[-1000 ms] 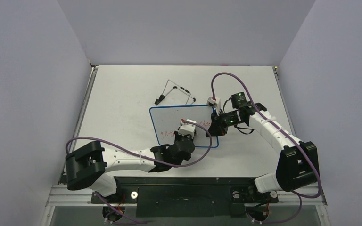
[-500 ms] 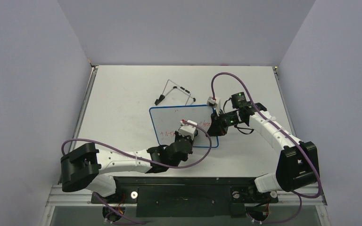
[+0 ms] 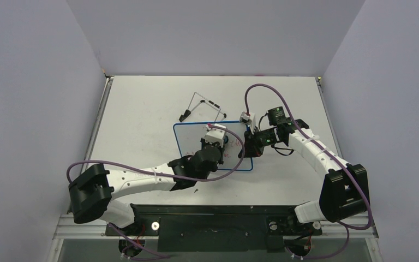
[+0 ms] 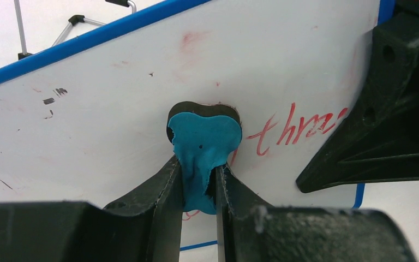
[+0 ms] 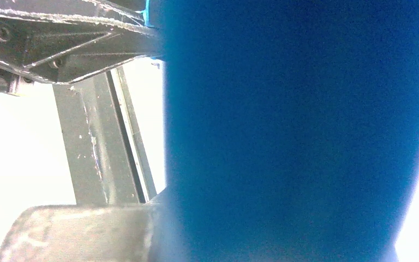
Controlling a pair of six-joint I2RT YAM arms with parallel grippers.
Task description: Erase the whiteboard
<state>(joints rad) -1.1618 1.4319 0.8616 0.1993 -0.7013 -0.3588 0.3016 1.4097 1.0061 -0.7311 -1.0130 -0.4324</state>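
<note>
Mid-wipe: left end effector (image 4: 199, 180) clamped the eraser (image 4: 204, 136), right end effector (image 3: 249, 144) gripped the whiteboard (image 4: 114, 109); red writing (image 4: 300, 123) rightward needed wiping next.

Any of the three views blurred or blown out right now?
Right wrist: a defocused blue mass fills most of the frame, and the bright areas at the edges are blown out white. Left wrist: the eraser and the red writing on the whiteboard are sharp. Top external: even light, no glare.
</note>
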